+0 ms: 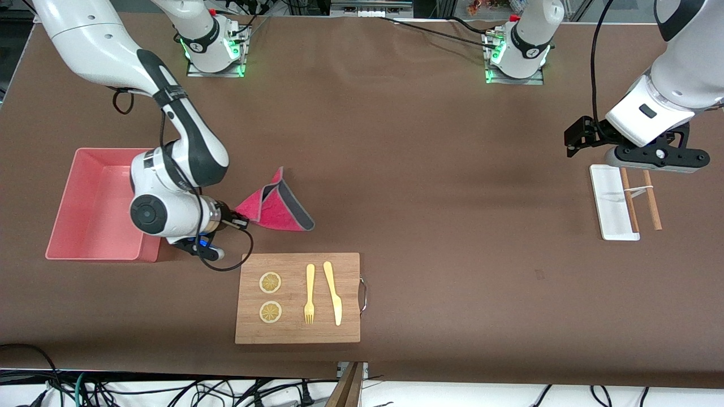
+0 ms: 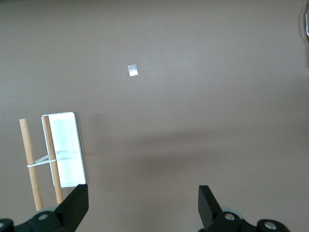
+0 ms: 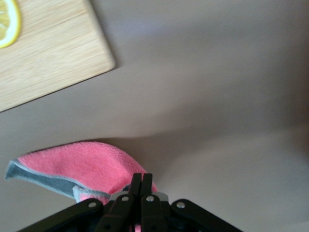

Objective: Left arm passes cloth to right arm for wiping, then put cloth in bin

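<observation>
The pink and dark-grey cloth (image 1: 275, 205) hangs from my right gripper (image 1: 237, 217), which is shut on one corner of it, between the pink bin (image 1: 93, 206) and the cutting board. In the right wrist view the cloth (image 3: 82, 166) droops beside the closed fingers (image 3: 141, 182). My left gripper (image 1: 577, 138) is open and empty, raised over the table at the left arm's end, beside the small white tray. In the left wrist view its gripper (image 2: 143, 203) frames bare tabletop.
A wooden cutting board (image 1: 298, 333) with two lemon slices (image 1: 270, 282), a yellow fork (image 1: 309, 294) and a knife (image 1: 333, 293) lies nearer the front camera than the cloth. A white tray (image 1: 611, 203) with two wooden sticks (image 1: 650, 199) lies under the left arm.
</observation>
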{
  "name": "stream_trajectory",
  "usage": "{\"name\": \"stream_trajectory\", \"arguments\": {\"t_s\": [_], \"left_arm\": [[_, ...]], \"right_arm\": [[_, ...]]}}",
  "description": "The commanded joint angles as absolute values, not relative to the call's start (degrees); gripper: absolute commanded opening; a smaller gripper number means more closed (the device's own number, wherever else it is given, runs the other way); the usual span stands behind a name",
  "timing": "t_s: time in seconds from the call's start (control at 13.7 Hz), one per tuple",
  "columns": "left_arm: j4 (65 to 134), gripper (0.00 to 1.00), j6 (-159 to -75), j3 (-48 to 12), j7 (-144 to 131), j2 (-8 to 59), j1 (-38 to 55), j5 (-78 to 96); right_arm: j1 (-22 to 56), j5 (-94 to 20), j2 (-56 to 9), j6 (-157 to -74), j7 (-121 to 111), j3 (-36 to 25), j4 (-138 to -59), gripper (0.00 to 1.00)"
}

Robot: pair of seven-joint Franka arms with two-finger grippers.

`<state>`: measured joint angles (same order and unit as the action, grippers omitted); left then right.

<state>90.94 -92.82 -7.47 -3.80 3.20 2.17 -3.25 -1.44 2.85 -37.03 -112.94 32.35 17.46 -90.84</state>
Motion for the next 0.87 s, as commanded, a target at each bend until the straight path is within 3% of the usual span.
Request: {"name": "stream_trajectory", "arguments": {"t_s": [0.0, 0.29, 0.8], "left_arm": [[89.0, 1.00, -92.3, -7.6, -2.7, 4.1, 1.9, -2.5], [89.0, 1.00, -92.3, -7.6, -2.7, 4.1, 1.9, -2.5], [89.0, 1.00, -92.3, -7.6, -2.7, 4.1, 1.9, -2.5]], "right_arm": [[-1.9, 3.3, -35.2, -111.1, 24.6, 14.5, -91.4, 0.00], [-3.0, 4.1, -31.7, -104.8, 17.2, 12.2, -89.0, 0.00], [-4.7, 4.1, -28.7, -75.9, 6.3, 7.8, -71.7, 0.00]]}}
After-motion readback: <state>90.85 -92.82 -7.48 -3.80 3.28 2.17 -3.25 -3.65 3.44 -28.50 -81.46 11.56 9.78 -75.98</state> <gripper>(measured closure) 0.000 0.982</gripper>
